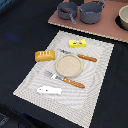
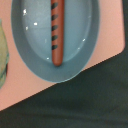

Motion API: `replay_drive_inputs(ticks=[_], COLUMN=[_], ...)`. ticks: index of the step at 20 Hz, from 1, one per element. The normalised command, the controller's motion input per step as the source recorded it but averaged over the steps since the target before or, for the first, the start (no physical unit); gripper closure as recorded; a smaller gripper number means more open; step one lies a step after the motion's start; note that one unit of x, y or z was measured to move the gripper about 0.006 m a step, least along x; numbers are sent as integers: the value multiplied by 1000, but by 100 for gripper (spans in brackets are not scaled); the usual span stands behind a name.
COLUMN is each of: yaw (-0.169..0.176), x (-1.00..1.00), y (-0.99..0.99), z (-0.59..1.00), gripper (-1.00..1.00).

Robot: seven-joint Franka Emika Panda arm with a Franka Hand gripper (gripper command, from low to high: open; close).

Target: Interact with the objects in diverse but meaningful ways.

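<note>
In the exterior view a golden bread loaf (image 1: 44, 55), a yellow butter block (image 1: 77, 43), a white fish (image 1: 49, 90), an orange-handled knife (image 1: 80, 56) and an orange-handled fork (image 1: 65, 79) lie on a pale placemat (image 1: 95, 85) around an empty tan plate (image 1: 68, 64). A grey saucepan (image 1: 67, 10) stands on the pink board (image 1: 100, 30) at the back. The wrist view looks straight down on a red-brown sausage (image 2: 57, 30) lying in a grey-blue oval dish (image 2: 80, 35) on the pink board (image 2: 30, 87). No gripper or arm shows in either view.
A second grey pot (image 1: 92, 12) and a pale bowl (image 1: 123, 17) stand on the pink board. The table is covered in dark cloth (image 2: 95, 95). A pale greenish object (image 2: 2, 50) shows at the edge of the wrist view beside the dish.
</note>
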Motion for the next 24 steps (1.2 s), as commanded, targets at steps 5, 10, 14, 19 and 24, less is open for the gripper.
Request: replay_drive_inputs(ticks=[5, 10, 14, 19, 24], yaw=[49, 49, 51, 55, 49], x=[278, 258, 215, 209, 201], y=[-811, -810, -824, -829, -834], z=[166, 101, 16, 6, 9], gripper=[-100, -100, -100, -100, -100])
